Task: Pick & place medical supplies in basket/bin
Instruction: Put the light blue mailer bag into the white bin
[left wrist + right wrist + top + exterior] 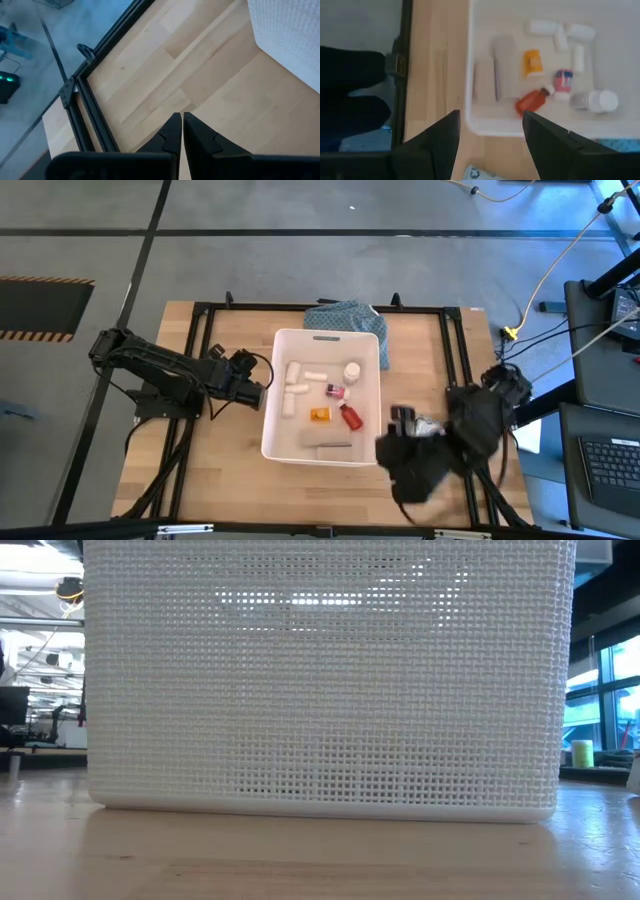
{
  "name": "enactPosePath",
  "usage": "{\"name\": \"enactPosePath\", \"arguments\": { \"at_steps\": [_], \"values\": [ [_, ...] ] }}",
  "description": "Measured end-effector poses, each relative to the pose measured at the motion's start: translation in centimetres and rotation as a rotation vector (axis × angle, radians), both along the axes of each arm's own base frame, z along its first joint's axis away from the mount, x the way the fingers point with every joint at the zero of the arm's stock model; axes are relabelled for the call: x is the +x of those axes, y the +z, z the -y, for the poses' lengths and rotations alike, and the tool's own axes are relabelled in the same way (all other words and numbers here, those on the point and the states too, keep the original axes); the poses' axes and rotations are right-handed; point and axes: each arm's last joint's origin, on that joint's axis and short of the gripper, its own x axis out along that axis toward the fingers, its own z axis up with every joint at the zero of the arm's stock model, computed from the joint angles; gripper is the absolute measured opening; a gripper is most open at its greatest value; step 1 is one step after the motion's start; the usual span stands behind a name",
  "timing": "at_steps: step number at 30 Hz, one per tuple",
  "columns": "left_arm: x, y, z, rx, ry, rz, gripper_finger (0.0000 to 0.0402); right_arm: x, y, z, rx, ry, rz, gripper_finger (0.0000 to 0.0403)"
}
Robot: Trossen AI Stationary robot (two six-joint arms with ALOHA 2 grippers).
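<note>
Right gripper (403, 420) sat beside the tub (275, 442), fingers apart with nothing between them, so it was nearer. Tub lay to its left, supplies (322, 415) already inside. Left gripper (258, 385) waited pinched together, empty.

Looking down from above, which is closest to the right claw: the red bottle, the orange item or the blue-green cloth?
From the right gripper:
1. Red bottle, in the tub's near right part.
2. Orange item, just beyond it, mid-tub.
3. Blue-green cloth, behind the tub's far edge.
</note>
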Motion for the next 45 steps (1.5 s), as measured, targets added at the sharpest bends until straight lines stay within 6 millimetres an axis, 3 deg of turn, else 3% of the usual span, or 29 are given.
{"name": "enactPosePath", "arguments": {
  "at_steps": [5, 10, 19, 23, 29, 39, 45],
  "values": [
    [0.0, 0.0, 0.0, 0.000, -0.006, -0.005, 0.0011, -2.0, -3.7, -3.5, -0.041, -0.135, -0.027, 0.0217],
    [0.0, 0.0, 0.0, 0.000, -0.006, -0.006, 0.0013, -4.4, -8.2, -5.1, -0.030, -0.388, -0.069, 0.0217],
    [0.0, 0.0, 0.0, 0.007, -0.005, -0.003, 0.0012, -9.9, -12.5, -4.4, 0.105, -0.919, 0.050, 0.0217],
    [0.0, 0.0, 0.0, 0.006, -0.001, 0.001, 0.0012, -11.5, -15.2, -3.4, 0.088, -1.119, -0.017, 0.0217],
    [0.0, 0.0, 0.0, 0.002, 0.000, 0.000, 0.0012, -12.4, -18.3, -2.0, -0.038, -1.170, -0.035, 0.0217],
    [0.0, 0.0, 0.0, -0.004, 0.003, 0.002, 0.0015, -13.5, -20.5, -1.2, -0.103, -1.159, -0.159, 0.0217],
    [0.0, 0.0, 0.0, -0.007, 0.022, 0.019, 0.0012, -14.4, -21.8, -0.9, -0.138, -1.257, -0.374, 0.0217]
  ]
}}
